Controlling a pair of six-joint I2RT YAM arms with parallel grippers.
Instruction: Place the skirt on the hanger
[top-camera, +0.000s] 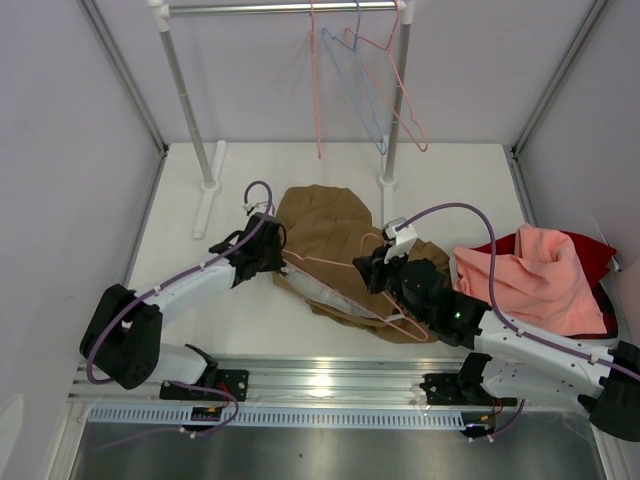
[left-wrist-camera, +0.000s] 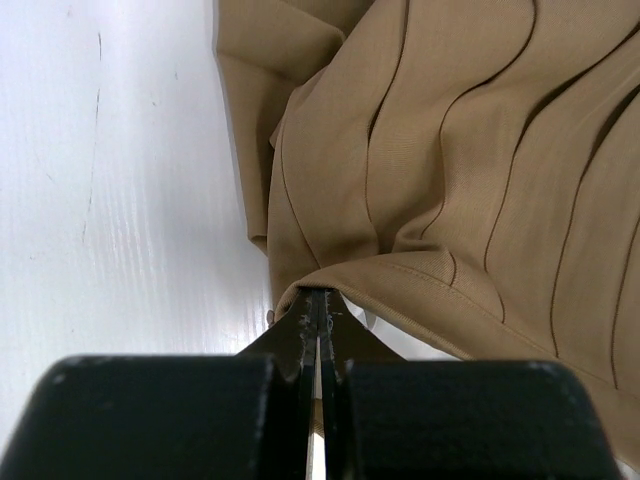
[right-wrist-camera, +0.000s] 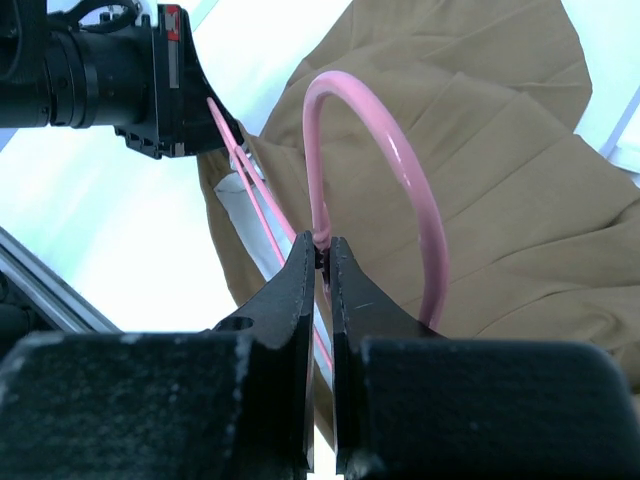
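Tan skirt (top-camera: 325, 225) lies crumpled mid-desk (top-camera: 450, 190). Left pincer (left-wrist-camera: 320, 300) pinches its edge. Right pincer (right-wrist-camera: 325, 250) is clamped on the pink hanger (right-wrist-camera: 418, 190) below its hook. Best to hold the edge taut while sliding the wire inside. White desk, grey walls (top-camera: 60, 120), a rail (top-camera: 280, 8) behind.

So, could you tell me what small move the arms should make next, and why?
Probably the right hand, shut on the hanger at its hook's base, should ease the hanger's arm toward the skirt edge that the left hand pinches, since the hanger seems to lie over the cloth.
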